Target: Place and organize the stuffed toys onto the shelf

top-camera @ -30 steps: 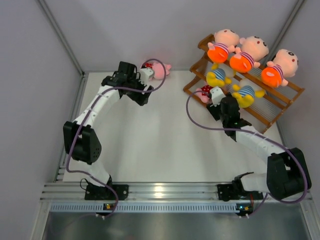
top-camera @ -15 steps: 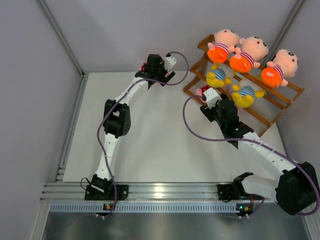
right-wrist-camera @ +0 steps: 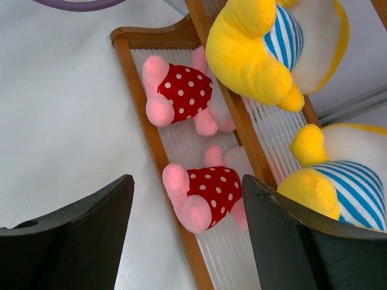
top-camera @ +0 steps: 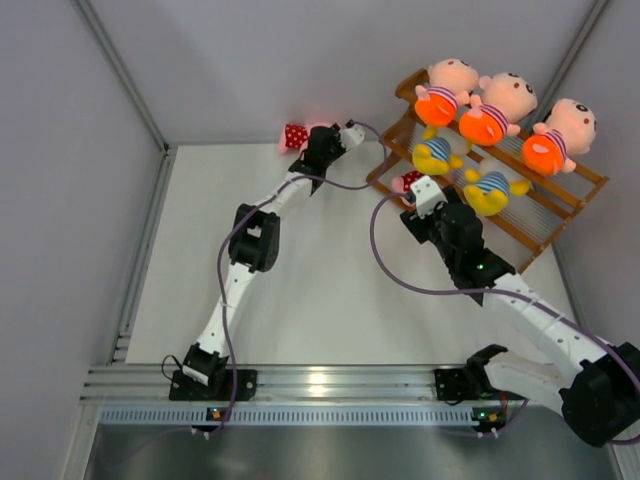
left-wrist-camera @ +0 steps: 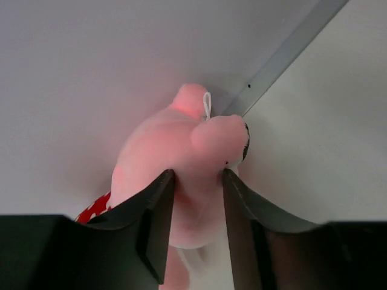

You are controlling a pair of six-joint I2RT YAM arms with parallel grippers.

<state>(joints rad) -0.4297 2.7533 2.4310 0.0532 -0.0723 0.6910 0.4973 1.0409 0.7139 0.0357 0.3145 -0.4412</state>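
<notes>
The left arm [top-camera: 262,215] is stretched almost straight towards the back wall [top-camera: 250,60], and the left fingers [left-wrist-camera: 197,181] are closed on a pink doll [left-wrist-camera: 181,145], pressing it from both sides. The right arm [top-camera: 520,295] bends in towards the shelf [top-camera: 590,172], with the right fingers [right-wrist-camera: 186,181] spread wide and holding nothing above its lowest tier.

From above, the held doll shows only as a red spotted patch against the wall; the left wrist view shows its pink body squeezed between the fingers. The right wrist view shows two pink dolls [right-wrist-camera: 178,90] lying on the lowest tier, barely visible from above. Three peach-headed dolls [top-camera: 497,105] fill the top tier and two yellow dolls [top-camera: 490,190] the middle.

The surface [top-camera: 320,290] is white, enclosed by grey walls
</notes>
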